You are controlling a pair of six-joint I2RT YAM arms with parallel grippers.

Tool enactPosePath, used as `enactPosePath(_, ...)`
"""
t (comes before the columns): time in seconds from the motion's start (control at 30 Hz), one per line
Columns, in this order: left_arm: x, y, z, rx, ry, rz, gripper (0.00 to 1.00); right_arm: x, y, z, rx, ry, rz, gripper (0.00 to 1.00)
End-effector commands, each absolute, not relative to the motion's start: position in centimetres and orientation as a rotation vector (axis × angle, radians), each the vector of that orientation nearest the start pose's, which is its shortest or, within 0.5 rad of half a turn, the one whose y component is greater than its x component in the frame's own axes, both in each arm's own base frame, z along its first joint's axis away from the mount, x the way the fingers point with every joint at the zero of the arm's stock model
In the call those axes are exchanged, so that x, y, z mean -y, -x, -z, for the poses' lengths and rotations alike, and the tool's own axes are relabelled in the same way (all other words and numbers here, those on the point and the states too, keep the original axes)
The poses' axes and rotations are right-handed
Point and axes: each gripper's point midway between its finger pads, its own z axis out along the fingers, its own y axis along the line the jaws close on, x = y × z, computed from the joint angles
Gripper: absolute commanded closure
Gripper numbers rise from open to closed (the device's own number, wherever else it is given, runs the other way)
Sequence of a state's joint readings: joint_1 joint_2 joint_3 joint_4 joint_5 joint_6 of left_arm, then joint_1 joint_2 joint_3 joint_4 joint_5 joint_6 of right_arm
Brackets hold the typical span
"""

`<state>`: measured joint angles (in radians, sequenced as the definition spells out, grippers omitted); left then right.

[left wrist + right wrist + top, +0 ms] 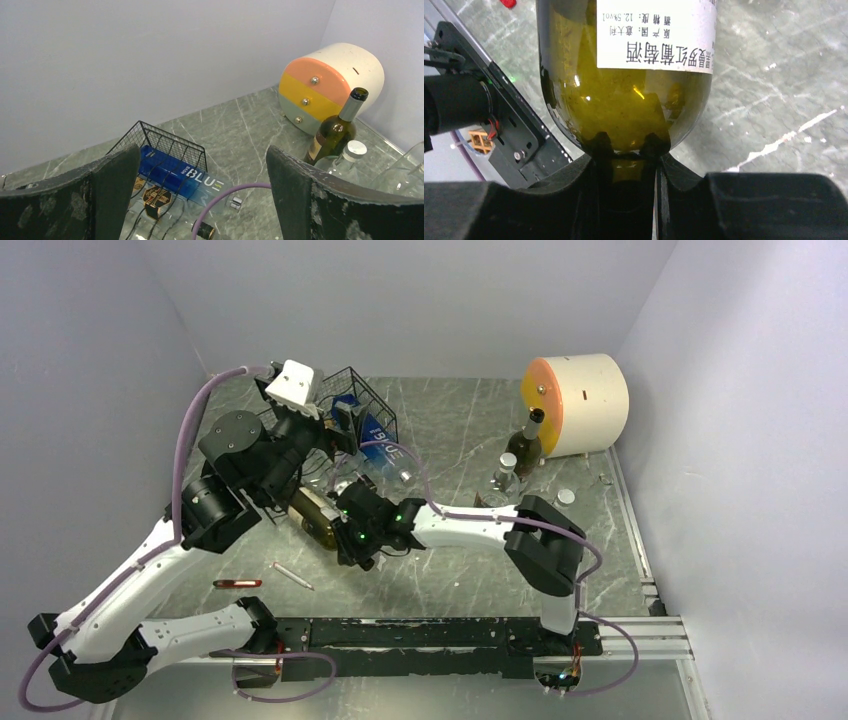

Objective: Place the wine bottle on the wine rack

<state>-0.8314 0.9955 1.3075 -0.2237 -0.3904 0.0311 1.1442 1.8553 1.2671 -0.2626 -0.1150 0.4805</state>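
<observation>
You are partway through: the wine bottle (624,100) is picked up but not yet racked. The right jaws are clenched on its neck. In the top view the olive-green body reaches left from them, low over the table (470,430), toward the wrist of the left arm (215,500). That puts it just in front of the wine rack (368,400), not on it. You cannot tell whether the base touches the table.

The left jaws stand released, spread wide with nothing between them, up beside the rack and looking over it. What is left, as I judge it, is to bring the bottle up to the rack, lay it across a tier and let go.

The rack is not bare. A blue bottle (172,172) lies at its wire, and a second bottle with a black and gold crest label (156,196) shows through the rods.

For writing, the held bottle's white label carries Chinese print, upside down in the right wrist view, and you can read "12.5%vol" on it. The blue bottle says "BLUE" in white capitals; the smaller word beside it is too small to trust. The dark green bottle (334,131) standing by the round drawer unit (330,82) has a label whose text is too small to read.
</observation>
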Motion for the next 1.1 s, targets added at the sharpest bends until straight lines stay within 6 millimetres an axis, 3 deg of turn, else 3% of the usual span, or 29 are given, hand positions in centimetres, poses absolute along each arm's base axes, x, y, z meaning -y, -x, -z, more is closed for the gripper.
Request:
enactPosePath(0.0, 19.0, -26.6, -44.3, -1.484, -0.307, 0.360, 0.00, -49.1, -18.1, -12.4, -2.232, 0.802, -0.985, 1.00)
enactPosePath(0.3, 18.2, -26.1, -44.3, -1.492, -0.304, 0.350, 0.00, -53.3, -20.4, -12.3, -2.186, 0.679, -1.031, 1.00)
enactPosePath(0.33, 18.1, -26.0, -44.3, -1.493, -0.305, 0.348, 0.00, -53.8, -20.7, -11.6, -2.198, 0.666, -1.028, 1.00)
enactPosePath(0.53, 17.6, -25.8, -44.1, -1.503, -0.305, 0.333, 0.00, -56.5, -22.7, -10.2, -2.188, 0.611, -0.981, 0.89)
enactPosePath(0.67, 17.3, -25.7, -44.0, -1.507, -0.304, 0.322, 0.00, -58.2, -24.0, -10.5, -2.154, 0.594, -0.971, 0.85)
enactPosePath(1.07, 17.6, -26.2, -43.2, -1.526, -0.319, 0.291, 0.00, -60.2, -25.6, -9.0, -2.155, 0.578, -0.915, 0.68)
